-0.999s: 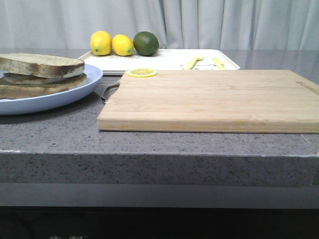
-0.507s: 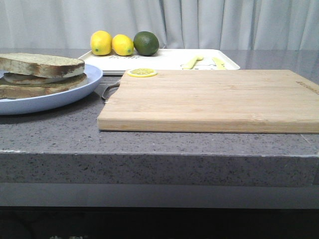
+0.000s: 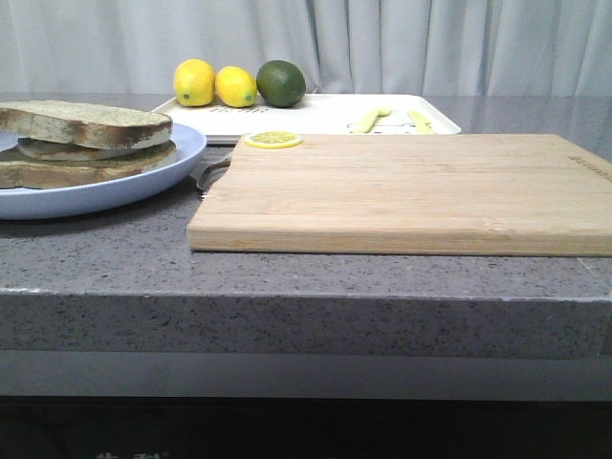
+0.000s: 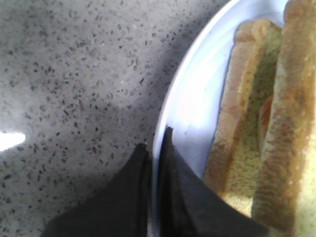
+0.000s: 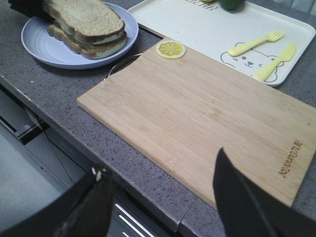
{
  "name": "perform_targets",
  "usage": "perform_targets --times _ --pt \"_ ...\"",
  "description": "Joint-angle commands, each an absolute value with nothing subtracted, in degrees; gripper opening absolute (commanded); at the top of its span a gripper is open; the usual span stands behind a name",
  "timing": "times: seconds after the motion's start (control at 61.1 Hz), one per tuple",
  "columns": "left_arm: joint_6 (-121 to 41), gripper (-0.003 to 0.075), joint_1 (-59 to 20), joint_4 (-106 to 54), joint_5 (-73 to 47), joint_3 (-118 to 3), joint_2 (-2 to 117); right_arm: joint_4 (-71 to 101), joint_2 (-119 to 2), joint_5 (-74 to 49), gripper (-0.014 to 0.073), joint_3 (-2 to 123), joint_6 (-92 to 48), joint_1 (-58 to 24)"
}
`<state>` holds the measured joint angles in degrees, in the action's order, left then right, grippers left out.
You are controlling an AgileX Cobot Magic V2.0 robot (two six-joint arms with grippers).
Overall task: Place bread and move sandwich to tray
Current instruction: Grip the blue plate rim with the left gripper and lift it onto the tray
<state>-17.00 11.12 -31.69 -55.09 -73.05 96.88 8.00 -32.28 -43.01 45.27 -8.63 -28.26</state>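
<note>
While the left end effector [image 4: 154,148] is clamped on the plate [image 4: 192,98] rim, the sandwich [image 3: 81,143] could slide off beside the tray [image 3: 316,113]; the right end effector [image 5: 163,197] gapes idle.

pale-blue plate [image 3: 143,177] slid a little to the right toward the wooden cutting board [image 3: 411,191], sandwich [image 3: 81,143] carried along with it, top slice now nearer the board

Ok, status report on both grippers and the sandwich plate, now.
Left gripper shut on plate rim. Right gripper open, empty, above cutting board. Sandwich on plate, not on tray. Board lies between.
</note>
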Motion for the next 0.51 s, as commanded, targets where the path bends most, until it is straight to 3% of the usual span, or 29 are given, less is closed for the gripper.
perform_targets --times 0.0,0.491 --pt "-17.5 -0.0018 11.2 -34.7 -55.1 -75.8 94.5 7.9 -32.3 -38.7 0.0466 46.8 -8.6 -28.3" --pt "-17.7 -0.0018 9.3 -40.7 -55.8 -90.2 93.9 7.9 -32.3 -38.7 0.0466 46.8 -8.6 -28.3"
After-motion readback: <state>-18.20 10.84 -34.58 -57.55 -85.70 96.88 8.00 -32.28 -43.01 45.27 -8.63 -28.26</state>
